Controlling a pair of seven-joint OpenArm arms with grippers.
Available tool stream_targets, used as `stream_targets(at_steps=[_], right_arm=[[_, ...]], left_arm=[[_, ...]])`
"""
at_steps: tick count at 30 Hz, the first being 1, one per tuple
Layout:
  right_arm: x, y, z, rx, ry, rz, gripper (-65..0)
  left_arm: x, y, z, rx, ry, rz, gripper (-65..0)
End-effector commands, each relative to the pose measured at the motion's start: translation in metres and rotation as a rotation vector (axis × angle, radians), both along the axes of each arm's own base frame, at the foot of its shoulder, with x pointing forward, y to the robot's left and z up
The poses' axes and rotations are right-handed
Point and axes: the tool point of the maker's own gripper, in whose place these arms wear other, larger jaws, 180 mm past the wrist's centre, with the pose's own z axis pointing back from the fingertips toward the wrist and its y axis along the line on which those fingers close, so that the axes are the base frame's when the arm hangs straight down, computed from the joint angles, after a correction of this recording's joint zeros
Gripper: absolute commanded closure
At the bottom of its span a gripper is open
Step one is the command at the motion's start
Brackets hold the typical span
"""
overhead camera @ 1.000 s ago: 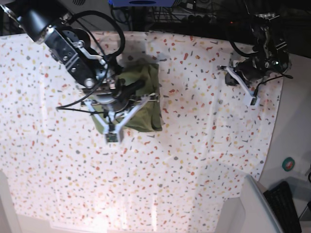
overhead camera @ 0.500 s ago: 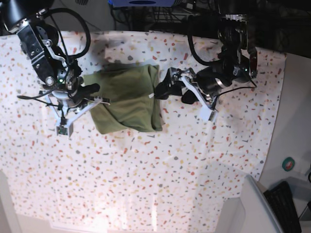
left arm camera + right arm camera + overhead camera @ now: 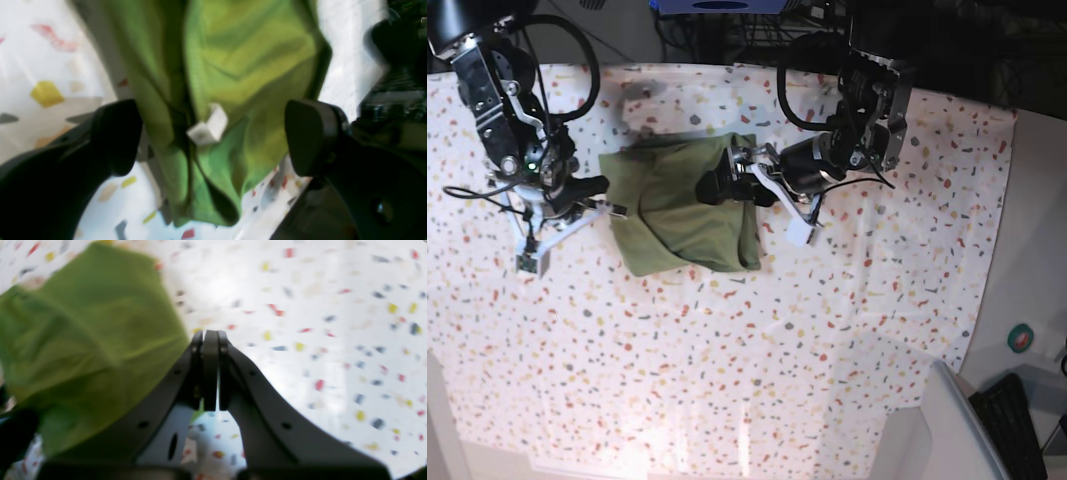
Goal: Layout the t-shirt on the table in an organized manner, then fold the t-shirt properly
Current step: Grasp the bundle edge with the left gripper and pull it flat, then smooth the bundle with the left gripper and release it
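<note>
Looking for writing, we read none: the t-shirt's white tag is blurred. It lies bunched toward the table's far edge. Our left gripper straddles its hem, spread wide, gripping nothing. Our right gripper, pressed together empty, hovers beside its other edge.

We see the t-shirt lying bunched on the desk, toward its far half and left of centre in the base view. The left pincer sits over the shirt's right edge, one finger on either side of a fold bearing the neck tag. The right pincer lies just beside the shirt's left edge, above the desk.
</note>
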Motion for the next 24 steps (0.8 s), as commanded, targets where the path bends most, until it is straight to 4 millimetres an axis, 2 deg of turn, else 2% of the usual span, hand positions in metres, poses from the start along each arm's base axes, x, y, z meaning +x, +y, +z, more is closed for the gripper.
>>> stream_targets(at_steps=[1,5,8,9,13,15,16,20,24], right_arm=[[0.012,-0.007,0.013,-0.015,-0.057,-0.007,0.0],[0.011,-0.023,0.015,-0.013,-0.064,0.002,0.0],[0.010,-0.043,0.017,-0.020,-0.072,-0.020,0.0],[0.008,-0.048,0.017,-0.020,-0.073,-0.028,0.0],[0.005,-0.073,0.021,-0.029,-0.087,-0.068,0.0],[0.002,-0.089,0.024,-0.040,-0.093,-0.093,0.0],[0.002,-0.094,0.026,-0.044,-0.097,-0.107,0.0],[-0.003,-0.112,0.027,-0.057,-0.098,-0.155,0.0],[-0.005,-0.115,0.027,-0.060,-0.098,-0.164,0.0]], left_arm=[[0.004,0.005,-0.005,0.032,0.017,0.009,-65.0],[0.005,0.006,-0.012,0.034,0.044,0.011,-65.0],[0.008,-0.002,-0.012,0.024,0.051,0.015,-65.0],[0.010,-0.001,-0.013,0.030,0.063,0.028,-58.6],[0.014,0.006,-0.020,0.095,0.098,0.064,-19.9],[0.020,0.002,-0.017,0.123,0.085,0.026,-0.8],[0.020,0.000,-0.017,0.140,0.093,-0.010,0.0],[0.024,0.010,-0.011,0.275,0.104,-0.216,0.0],[0.041,0.025,0.001,0.482,0.021,-0.456,0.0]])
